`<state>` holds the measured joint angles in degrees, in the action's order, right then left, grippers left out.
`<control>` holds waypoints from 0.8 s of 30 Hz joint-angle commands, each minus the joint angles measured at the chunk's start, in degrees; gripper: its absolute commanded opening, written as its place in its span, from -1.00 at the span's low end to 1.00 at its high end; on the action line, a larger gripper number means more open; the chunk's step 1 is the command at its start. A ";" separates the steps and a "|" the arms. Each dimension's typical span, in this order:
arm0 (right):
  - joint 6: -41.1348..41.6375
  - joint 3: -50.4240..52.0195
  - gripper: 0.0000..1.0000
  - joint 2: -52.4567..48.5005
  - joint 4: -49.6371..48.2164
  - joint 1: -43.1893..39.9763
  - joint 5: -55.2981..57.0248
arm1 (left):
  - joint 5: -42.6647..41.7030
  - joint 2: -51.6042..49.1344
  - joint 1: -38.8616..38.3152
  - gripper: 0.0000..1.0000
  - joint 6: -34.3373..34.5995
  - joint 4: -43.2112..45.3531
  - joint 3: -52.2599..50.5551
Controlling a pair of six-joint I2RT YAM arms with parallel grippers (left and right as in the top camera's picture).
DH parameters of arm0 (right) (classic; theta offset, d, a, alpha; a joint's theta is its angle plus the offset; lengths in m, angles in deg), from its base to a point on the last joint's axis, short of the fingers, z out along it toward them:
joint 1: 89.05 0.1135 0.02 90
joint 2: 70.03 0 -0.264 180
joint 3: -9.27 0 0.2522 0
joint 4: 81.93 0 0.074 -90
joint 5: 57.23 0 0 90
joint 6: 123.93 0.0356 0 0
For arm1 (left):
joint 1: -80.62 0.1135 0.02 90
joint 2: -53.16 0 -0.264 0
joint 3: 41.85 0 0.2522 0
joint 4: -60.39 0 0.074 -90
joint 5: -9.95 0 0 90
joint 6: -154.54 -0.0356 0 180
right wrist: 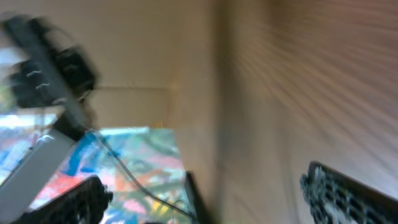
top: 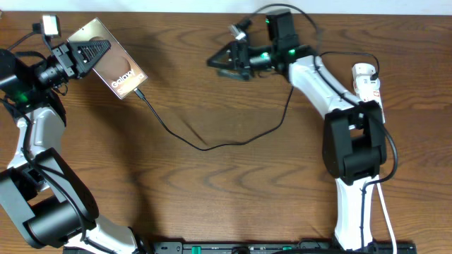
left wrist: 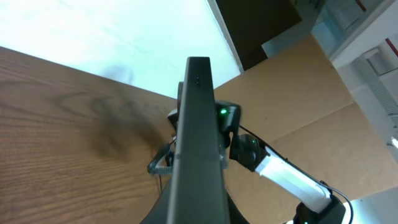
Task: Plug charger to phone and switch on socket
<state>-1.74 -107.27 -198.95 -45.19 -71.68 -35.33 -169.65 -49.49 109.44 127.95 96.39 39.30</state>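
My left gripper is shut on the upper left end of the phone, a bronze-brown slab with white lettering held at the table's far left. In the left wrist view the phone shows edge-on as a dark bar running up from the gripper. The charger, a thin black cable, meets the phone's lower right end and sags across the table toward the right arm. The white socket lies at the far right, partly hidden by that arm. My right gripper hangs open and holds nothing; in its blurred wrist view the gripper has nothing between its fingers.
The right arm's black base stands at the right and the left arm's base at the lower left. Brown cardboard walls rise at the table's sides. The thick white cord runs down past the right base.
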 commanded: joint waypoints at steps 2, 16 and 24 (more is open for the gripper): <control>-12.09 -2.10 0.99 4.96 15.58 -2.64 17.09 | -0.44 0.42 0.09 -0.86 0.98 0.48 0.20; -13.68 -3.69 0.98 35.28 43.12 -1.09 60.37 | 1.42 0.42 -3.21 -0.86 -9.94 0.46 -15.98; -11.82 -3.69 0.98 42.86 48.04 -0.39 65.61 | 14.16 0.42 -4.11 -0.86 -12.68 -5.90 -28.89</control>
<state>-14.00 -110.95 -156.70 1.78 -72.31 25.80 -162.44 -49.49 105.42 118.27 93.35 13.21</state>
